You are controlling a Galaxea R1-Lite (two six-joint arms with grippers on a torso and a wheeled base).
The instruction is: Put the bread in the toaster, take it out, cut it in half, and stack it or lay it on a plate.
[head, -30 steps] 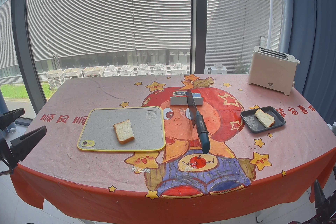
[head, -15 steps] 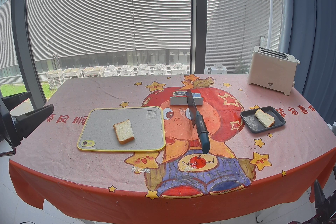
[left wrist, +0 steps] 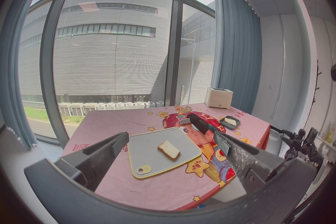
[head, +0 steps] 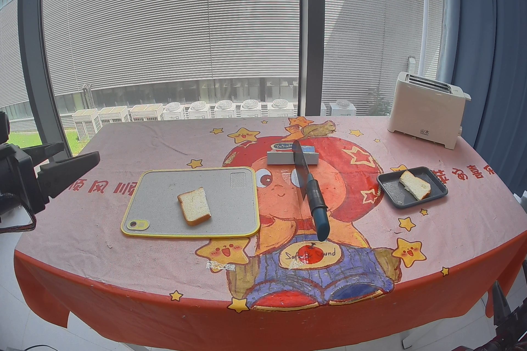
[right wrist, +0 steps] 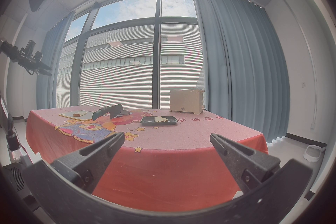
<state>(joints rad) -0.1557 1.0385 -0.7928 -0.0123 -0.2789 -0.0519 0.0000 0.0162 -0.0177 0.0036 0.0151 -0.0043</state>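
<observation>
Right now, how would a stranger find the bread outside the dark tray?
Left on the table lies a grey cutting board with a yellow rim. The bread slice rests flat on it, alone; the other bread piece sits in a dark tray.

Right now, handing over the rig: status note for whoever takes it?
Left gripper: open, empty, at the left edge of the table, short of the cutting board.
Right gripper: open, empty, low, off the near right corner.
One bread piece on the board, a second piece on the dark plate. Knife mid-table, blade on a grey block; toaster far right.
Apparently done: toasting, cutting, one piece plated. Left: plate the board piece.
</observation>
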